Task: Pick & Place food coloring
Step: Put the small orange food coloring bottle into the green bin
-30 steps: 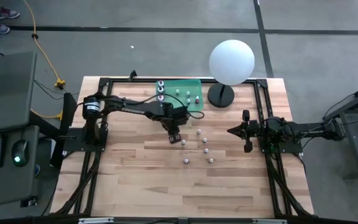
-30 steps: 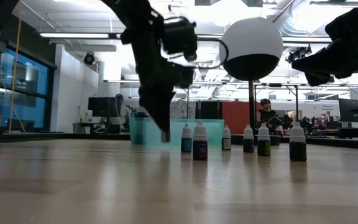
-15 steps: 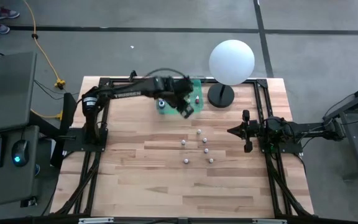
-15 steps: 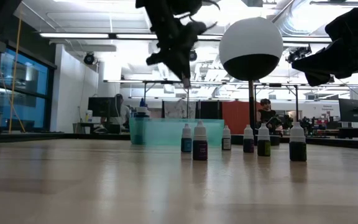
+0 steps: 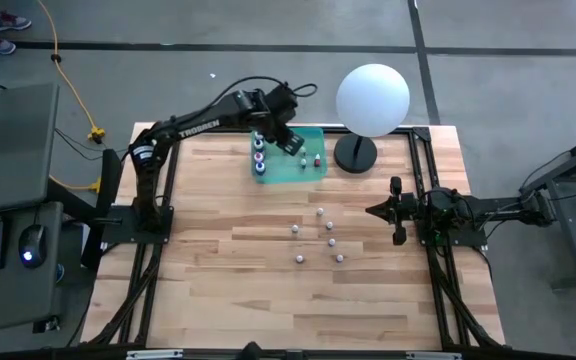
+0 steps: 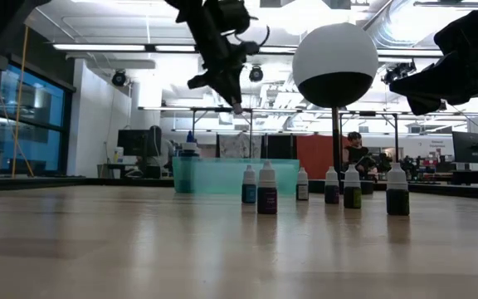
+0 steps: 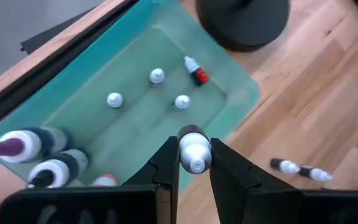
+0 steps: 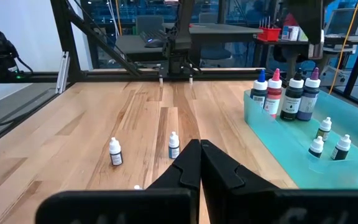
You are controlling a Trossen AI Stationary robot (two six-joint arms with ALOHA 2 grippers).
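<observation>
My left gripper (image 7: 194, 146) hangs high above the teal tray (image 5: 308, 165) at the table's far side and is shut on a tiny white-capped food coloring bottle (image 7: 195, 155). Inside the tray stand several small bottles (image 7: 157, 76) and a few larger ones (image 7: 23, 143); one red small bottle (image 7: 196, 71) lies on its side. Several more small bottles (image 5: 320, 212) stand upright on the wood nearer the middle. My right gripper (image 5: 371, 210) waits shut at the table's right side, touching nothing. My left gripper pinches the tiny bottle by its sides (image 7: 184, 149) between the two fingers. The fingers slant downward over the tray. The bottle is lifted clear, well above the tray floor, its white end showing between the fingers.
A big white sphere on a black base (image 5: 372, 97) stands just right of the tray at the far edge. Black frame rails (image 5: 420, 170) run along the table's sides. Bare wood (image 5: 268, 300) lies toward the near edge.
My left gripper has risen from the table beside the loose bottles and swung toward the far edge, ending high over the tray, rolling its wrist on the way. The small bottle has gone up with it, lifted clear. The loose bottles have stayed put.
</observation>
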